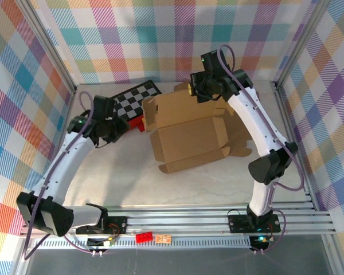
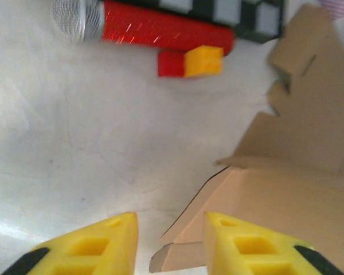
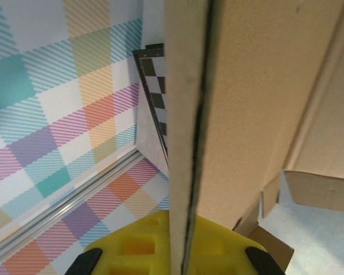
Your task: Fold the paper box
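The brown cardboard paper box (image 1: 189,134) lies half-opened in the middle of the table, flaps spread out. My right gripper (image 1: 196,91) is at its far edge, shut on an upright flap. In the right wrist view that flap (image 3: 189,114) runs edge-on between the yellow fingers (image 3: 132,246) of the gripper (image 3: 186,229). My left gripper (image 1: 121,129) hovers by the box's left side. In the left wrist view its yellow fingers (image 2: 97,246) stand apart, the gripper (image 2: 171,243) open, with a corner tab of the box (image 2: 178,255) showing in the gap, not clamped.
A red microphone (image 2: 160,31) with a silver mesh head lies at the back left, beside a red-and-yellow block (image 2: 189,62) and a checkerboard (image 1: 135,94). Plaid walls enclose the table on three sides. A metal rail (image 1: 189,220) runs along the near edge.
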Tool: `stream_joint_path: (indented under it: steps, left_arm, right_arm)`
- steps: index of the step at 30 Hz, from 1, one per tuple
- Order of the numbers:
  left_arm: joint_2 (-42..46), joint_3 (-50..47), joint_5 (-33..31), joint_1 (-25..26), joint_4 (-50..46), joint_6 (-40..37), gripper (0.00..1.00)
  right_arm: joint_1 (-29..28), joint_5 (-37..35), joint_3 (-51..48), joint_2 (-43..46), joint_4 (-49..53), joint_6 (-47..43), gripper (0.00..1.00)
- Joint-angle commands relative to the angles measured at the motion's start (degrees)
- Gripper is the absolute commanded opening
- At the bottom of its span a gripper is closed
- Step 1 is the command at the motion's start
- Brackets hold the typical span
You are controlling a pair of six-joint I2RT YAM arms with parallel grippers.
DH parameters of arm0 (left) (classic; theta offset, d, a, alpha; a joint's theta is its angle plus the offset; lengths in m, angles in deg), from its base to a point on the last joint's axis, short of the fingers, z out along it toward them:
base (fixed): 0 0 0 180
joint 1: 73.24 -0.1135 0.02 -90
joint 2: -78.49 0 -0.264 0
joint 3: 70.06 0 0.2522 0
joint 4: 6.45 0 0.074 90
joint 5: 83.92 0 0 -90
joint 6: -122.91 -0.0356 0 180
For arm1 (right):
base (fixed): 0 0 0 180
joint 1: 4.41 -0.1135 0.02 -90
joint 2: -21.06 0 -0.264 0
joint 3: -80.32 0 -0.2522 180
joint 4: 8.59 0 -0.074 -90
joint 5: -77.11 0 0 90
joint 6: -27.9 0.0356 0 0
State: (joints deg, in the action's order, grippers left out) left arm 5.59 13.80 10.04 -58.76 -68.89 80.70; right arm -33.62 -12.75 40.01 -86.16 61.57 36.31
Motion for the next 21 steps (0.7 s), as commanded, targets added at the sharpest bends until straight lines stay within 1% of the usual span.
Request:
stream_joint_path:
  steps: [1,3,5,7,8,11,13,16,21]
  left_arm:
    - [1.7,-11.7,11.3,-2.2,15.8,1.5,0.3]
    - [2.3,-16.1,11.4,-2.4,22.3,3.1,0.31]
    - [1.6,-18.2,11.7,-3.1,26.4,4.2,0.38]
    - [0.0,-20.4,14.6,-4.7,32.1,6.3,0.45]
    - [-0.9,-21.4,15.9,-5.3,36.6,7.8,0.47]
    - [-4.2,-25.6,19.9,-7.0,49.2,12.7,0.52]
    - [-6.9,-27.0,21.9,-7.3,56.3,14.8,0.52]
    - [-10.4,-27.2,24.9,-7.1,62.1,16.7,0.52]
    - [-12.7,-26.5,26.7,-6.9,65.6,17.0,0.52]
  right_arm:
    - [-0.1,0.8,1.5,2.0,-1.8,3.1,0.0]
    - [-0.1,0.3,0.8,2.4,-1.7,3.4,0.0]
    - [0.1,0.1,0.0,2.8,-1.8,3.6,0.0]
    - [0.4,0.3,-0.4,3.1,-1.8,4.1,0.0]
    - [0.4,0.5,-0.6,3.2,-1.7,4.3,0.0]
    - [0.9,0.8,-1.5,3.8,-2.1,5.0,0.0]
    - [1.4,1.1,-1.8,4.0,-2.4,5.5,0.0]
    - [2.4,2.0,-2.0,4.1,-2.8,6.3,0.0]
    - [3.2,3.6,-4.1,4.7,-4.5,8.0,0.0]
